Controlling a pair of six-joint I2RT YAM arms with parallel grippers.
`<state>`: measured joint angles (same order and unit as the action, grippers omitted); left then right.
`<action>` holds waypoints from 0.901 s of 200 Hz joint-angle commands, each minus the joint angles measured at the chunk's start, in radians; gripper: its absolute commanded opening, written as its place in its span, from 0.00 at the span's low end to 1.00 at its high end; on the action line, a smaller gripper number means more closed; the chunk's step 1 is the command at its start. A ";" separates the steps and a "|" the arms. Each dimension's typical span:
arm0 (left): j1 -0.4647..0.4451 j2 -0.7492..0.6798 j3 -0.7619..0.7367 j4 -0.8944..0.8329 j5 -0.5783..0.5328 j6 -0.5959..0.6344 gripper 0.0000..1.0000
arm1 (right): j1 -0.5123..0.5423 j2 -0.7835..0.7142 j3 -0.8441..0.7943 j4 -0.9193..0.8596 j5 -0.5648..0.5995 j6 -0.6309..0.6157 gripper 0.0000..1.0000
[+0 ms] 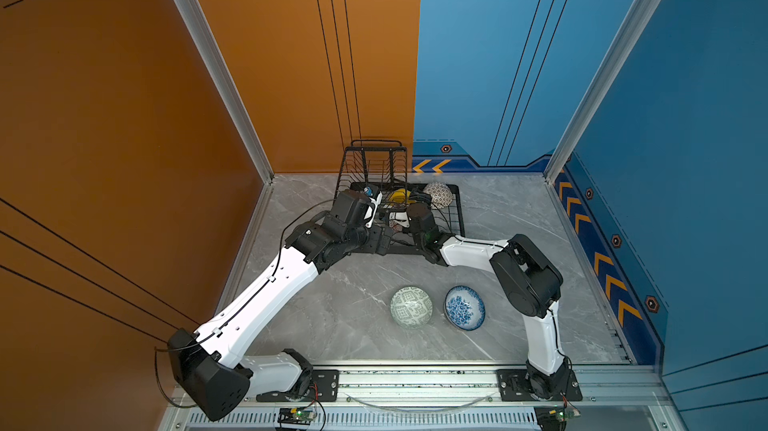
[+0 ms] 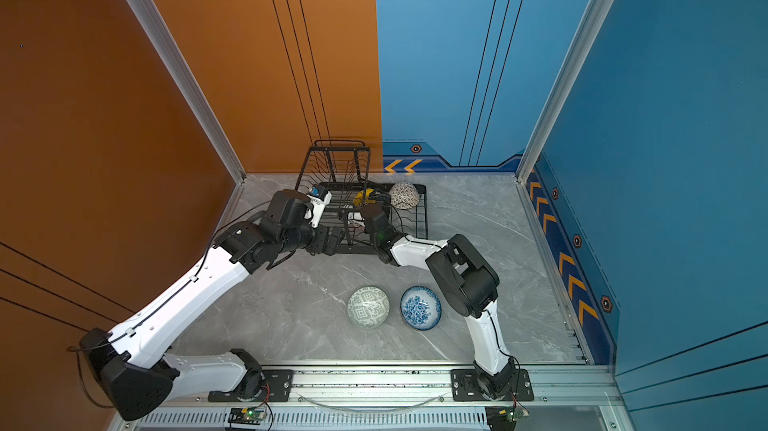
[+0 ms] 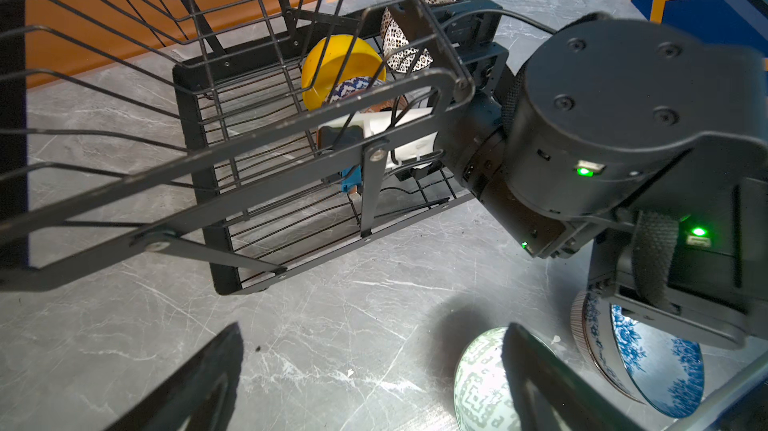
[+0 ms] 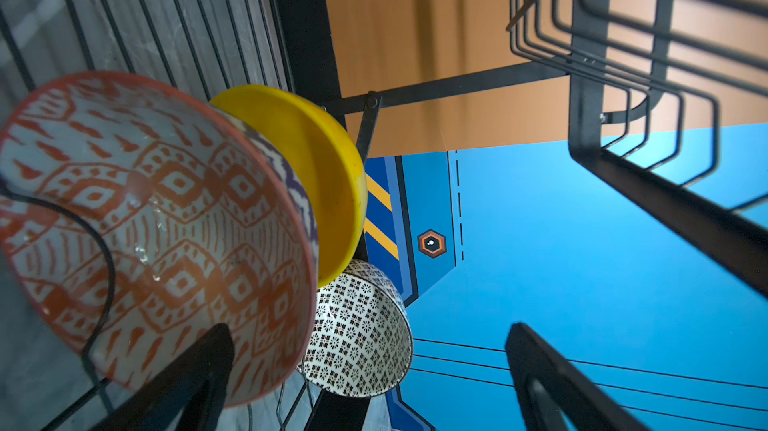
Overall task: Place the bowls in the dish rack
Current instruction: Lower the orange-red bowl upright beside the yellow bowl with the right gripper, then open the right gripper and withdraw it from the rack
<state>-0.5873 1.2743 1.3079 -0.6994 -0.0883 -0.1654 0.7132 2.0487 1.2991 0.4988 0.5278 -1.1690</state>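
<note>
Orange-white bowl stands beside the wide-open, empty right tool.

A booth-like enclosure is seen from above. The left of the frame is filled by orange wall panels and the right by blue wall panels, both crossed by thin dark lines. Slanting aluminium corner posts are set between them. A grey marble-patterned floor is spread at lower centre. A dark blue skirting band with orange chevrons is run along the base of the blue panels. An aluminium rail is fixed across the bottom edge.
</note>
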 commanded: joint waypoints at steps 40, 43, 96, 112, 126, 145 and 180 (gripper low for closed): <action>0.000 -0.027 -0.010 0.008 0.004 -0.013 0.98 | -0.004 -0.085 0.024 -0.232 0.033 0.114 1.00; -0.003 -0.026 -0.010 0.008 0.004 -0.013 0.98 | -0.005 -0.086 0.027 -0.244 0.035 0.117 1.00; -0.006 -0.033 -0.013 0.007 0.000 -0.013 0.98 | -0.004 -0.063 0.130 -0.462 0.096 0.168 1.00; -0.007 -0.036 -0.013 0.008 -0.003 -0.013 0.98 | -0.004 -0.047 0.167 -0.519 0.123 0.191 1.00; -0.007 -0.042 -0.018 0.008 -0.005 -0.013 0.98 | -0.004 -0.042 0.175 -0.538 0.133 0.196 1.00; -0.007 -0.046 -0.022 0.007 -0.007 -0.014 0.98 | -0.004 -0.044 0.178 -0.565 0.138 0.205 1.00; -0.008 -0.043 -0.020 0.007 -0.004 -0.013 0.98 | -0.036 -0.061 0.166 -0.594 0.140 0.218 1.00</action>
<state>-0.5900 1.2472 1.2957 -0.6994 -0.0883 -0.1658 0.7105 2.0098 1.4540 -0.0334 0.6342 -0.9901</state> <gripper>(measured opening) 0.978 0.999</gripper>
